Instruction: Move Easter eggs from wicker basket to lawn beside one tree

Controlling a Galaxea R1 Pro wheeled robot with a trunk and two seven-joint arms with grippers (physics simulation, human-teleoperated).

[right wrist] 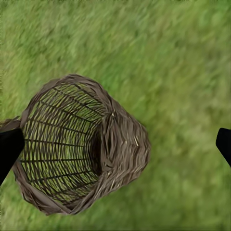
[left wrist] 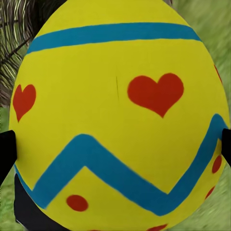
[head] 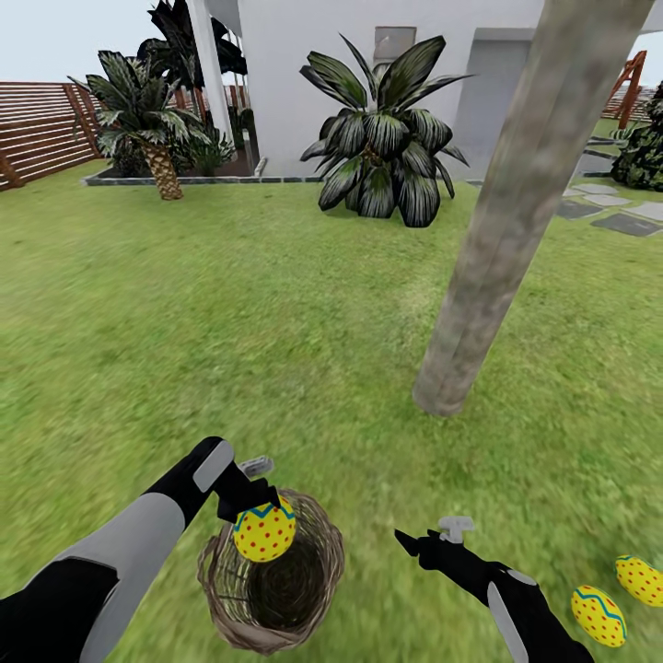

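Left end effector (head: 247, 497) pinches one Easter egg (head: 264, 529) above the mouth of the wicker basket (head: 241, 612); in the left wrist view the egg (left wrist: 120, 115) sits between both dark fingertips (left wrist: 6, 151). Basket rests on the lawn (head: 230, 322), interior seen empty in the right wrist view (right wrist: 120, 144). Right end effector (head: 419, 541) hangs just right of the basket, fingers spread, holding nothing. Tree (head: 516, 203) trunk stands beyond it. Two further eggs (head: 599, 615) (head: 639, 579) lie on the grass at far right, away from the trunk base
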